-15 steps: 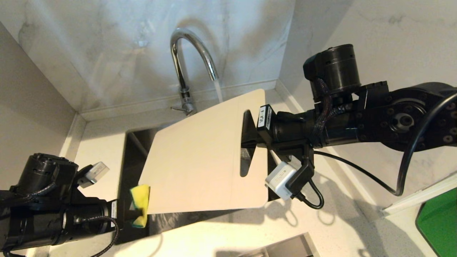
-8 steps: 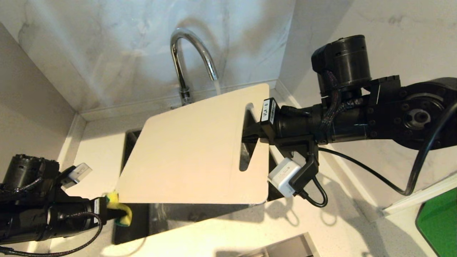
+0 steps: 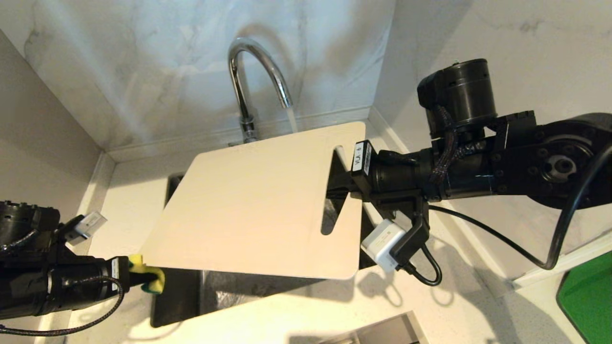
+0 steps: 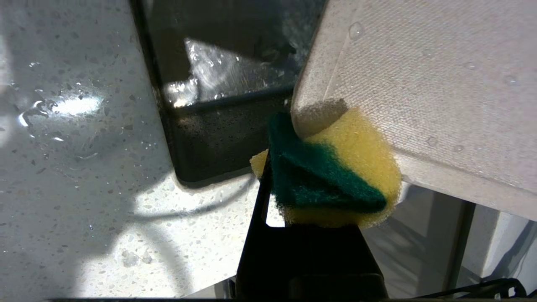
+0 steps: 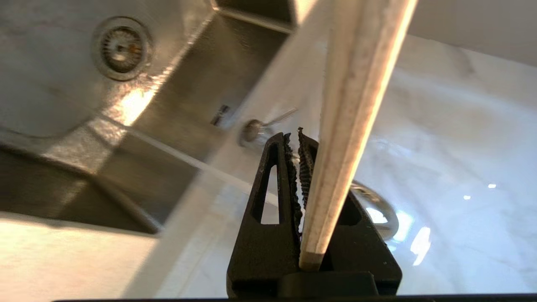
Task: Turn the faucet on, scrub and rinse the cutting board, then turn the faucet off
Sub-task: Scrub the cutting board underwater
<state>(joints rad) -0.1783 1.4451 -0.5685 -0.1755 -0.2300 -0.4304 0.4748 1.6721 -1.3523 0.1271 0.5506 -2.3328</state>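
The cream-white cutting board (image 3: 248, 205) hangs nearly flat over the sink. My right gripper (image 3: 334, 184) is shut on its end strip at the handle slot. From the right wrist view the board (image 5: 352, 105) stands edge-on between the jaws of the right gripper (image 5: 295, 140). The chrome faucet (image 3: 256, 71) rises behind the board, and water runs from its spout (image 3: 291, 117) past the far edge. My left gripper (image 3: 143, 278) is shut on a yellow-and-green sponge (image 4: 335, 167). The sponge touches the board's near left corner (image 4: 319, 113).
The dark sink (image 3: 179, 296) lies under the board, with its drain (image 5: 121, 48) showing in the right wrist view. Wet speckled counter (image 4: 75, 167) surrounds the sink. Marble walls close the back and right. A green object (image 3: 588, 301) sits at the far right.
The board has swung flatter, and its near left corner has moved left and down. My left gripper has drawn back left with the sponge, which stays at that corner. Water keeps running.
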